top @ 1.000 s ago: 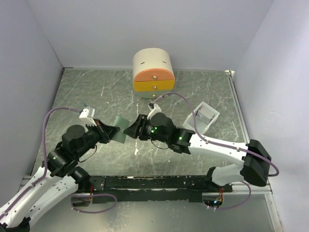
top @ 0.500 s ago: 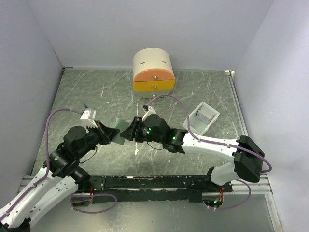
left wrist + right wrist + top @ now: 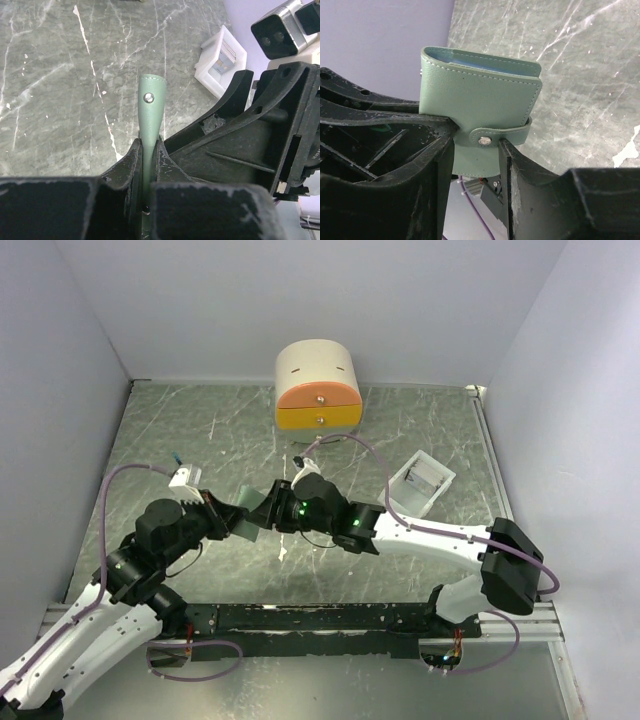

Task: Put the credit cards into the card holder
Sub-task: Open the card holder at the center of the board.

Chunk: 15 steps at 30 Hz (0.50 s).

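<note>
Card holder (image 3: 480, 95) clamped in left jaws, strap (image 3: 512, 135) between parted right jaws.

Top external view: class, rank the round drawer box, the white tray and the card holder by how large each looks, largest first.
1. drawer box, clearly largest.
2. white tray.
3. card holder: only a small part shows, so its place below the tray is unsure.

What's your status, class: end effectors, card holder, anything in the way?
Left end effector shut on card holder. Right end effector open, flanking the snapped strap. Holder closed; credit cards in white tray. Nothing between.
</note>
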Available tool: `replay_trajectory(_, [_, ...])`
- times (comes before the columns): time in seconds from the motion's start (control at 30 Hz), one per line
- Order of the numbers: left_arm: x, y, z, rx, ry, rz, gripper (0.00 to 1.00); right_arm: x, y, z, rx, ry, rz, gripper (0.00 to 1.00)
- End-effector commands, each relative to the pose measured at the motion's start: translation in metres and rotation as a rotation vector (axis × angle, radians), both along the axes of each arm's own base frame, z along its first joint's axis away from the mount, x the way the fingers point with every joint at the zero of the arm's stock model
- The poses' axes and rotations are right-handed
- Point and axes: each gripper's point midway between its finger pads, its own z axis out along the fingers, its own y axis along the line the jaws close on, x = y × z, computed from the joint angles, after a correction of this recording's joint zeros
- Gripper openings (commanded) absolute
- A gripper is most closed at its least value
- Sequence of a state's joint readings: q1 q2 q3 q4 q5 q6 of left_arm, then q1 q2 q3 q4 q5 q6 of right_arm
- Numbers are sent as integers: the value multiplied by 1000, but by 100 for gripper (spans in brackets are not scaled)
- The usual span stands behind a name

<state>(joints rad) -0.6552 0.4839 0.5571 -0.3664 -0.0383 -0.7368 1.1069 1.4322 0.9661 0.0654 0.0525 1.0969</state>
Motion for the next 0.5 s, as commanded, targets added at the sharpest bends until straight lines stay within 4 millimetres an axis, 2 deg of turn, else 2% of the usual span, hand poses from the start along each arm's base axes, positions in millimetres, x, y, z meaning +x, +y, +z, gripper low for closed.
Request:
replay_trajectory(0.0, [-5, -11, 19, -70, -30, -54, 7, 5, 0, -4, -25, 8, -39, 40])
replay_trajectory(0.27, [-9, -11, 31, -108, -52, -62, 7, 15, -13, -22, -105, 2, -108, 26])
replay_trajectory(0.37, [-8, -10, 25, -88, -38, -54, 7, 18, -17, -29, -130, -8, -125, 16])
replay_trajectory(0.47, [-7, -10, 20, -77, -25, -52, 7, 19, -19, -37, -150, -11, -129, 2])
